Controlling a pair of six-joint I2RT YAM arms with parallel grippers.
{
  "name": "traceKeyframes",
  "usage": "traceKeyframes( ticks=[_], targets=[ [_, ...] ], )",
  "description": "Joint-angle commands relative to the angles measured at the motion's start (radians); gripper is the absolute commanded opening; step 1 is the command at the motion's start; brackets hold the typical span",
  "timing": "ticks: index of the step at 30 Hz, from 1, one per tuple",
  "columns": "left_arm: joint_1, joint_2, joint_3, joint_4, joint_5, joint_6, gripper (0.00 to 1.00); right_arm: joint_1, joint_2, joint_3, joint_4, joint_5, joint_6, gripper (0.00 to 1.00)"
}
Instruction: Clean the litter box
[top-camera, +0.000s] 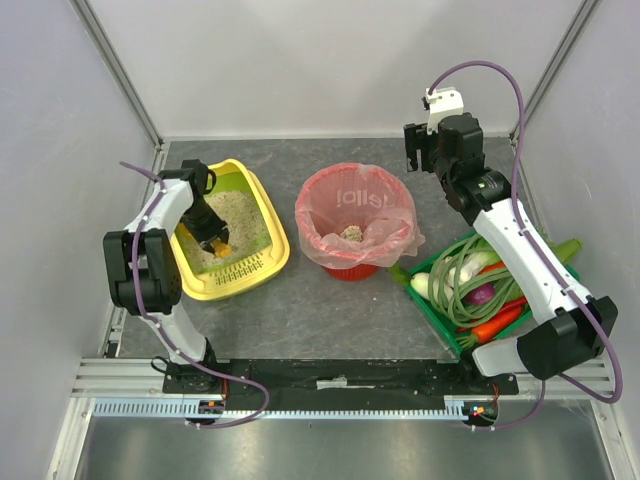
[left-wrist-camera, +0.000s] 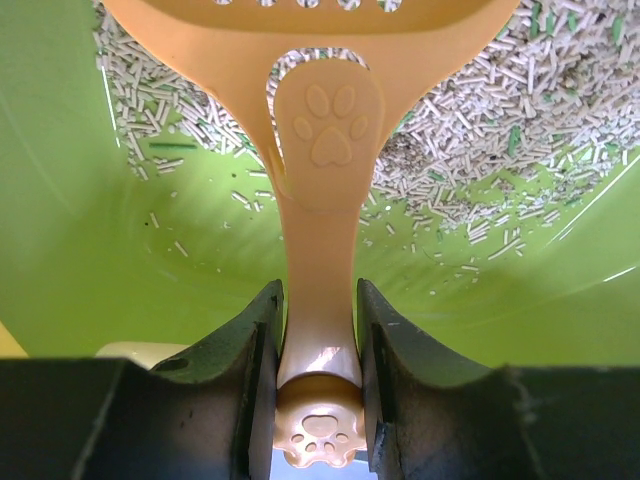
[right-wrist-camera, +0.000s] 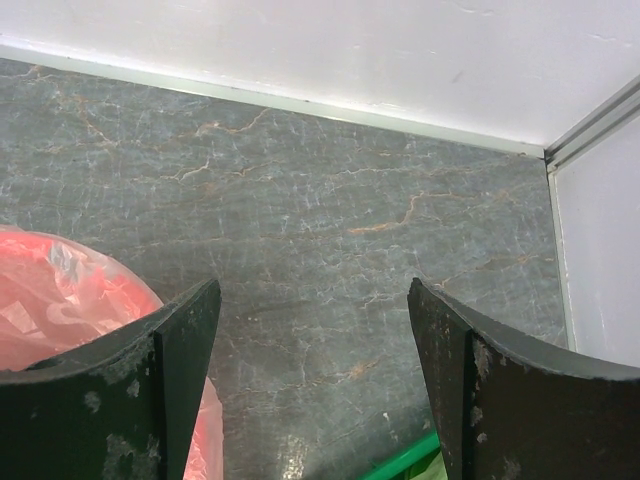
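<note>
L pincer (left-wrist-camera: 318, 300), gripping scoop (left-wrist-camera: 330, 130), inside litter box (left-wrist-camera: 80, 250).

In the left wrist view the top edge cuts off the orange scoop (left-wrist-camera: 325, 200) partway across its slotted head, and the litter box (left-wrist-camera: 80, 250) shows only as green wall and a patch of litter. From above, the left gripper (top-camera: 213, 238) is mostly hidden under its own wrist. The lump in the pink bag (top-camera: 330, 215) is too small to identify. The right arm (top-camera: 520, 245) covers part of the green tray (top-camera: 437, 322), which is a bottom-edge sliver in the right wrist view.
</note>
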Motion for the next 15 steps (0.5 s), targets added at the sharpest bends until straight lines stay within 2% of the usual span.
traceKeyframes(
  ticks=[1, 15],
  targets=[
    [-0.038, -0.066, -0.012, 0.022, -0.044, 0.002, 0.02, 0.000, -0.043, 0.026, 0.036, -0.017, -0.004, 0.84],
    [-0.165, -0.211, -0.067, -0.030, -0.080, 0.004, 0.02, 0.000, -0.061, 0.009, 0.042, -0.053, 0.021, 0.84]
  ],
)
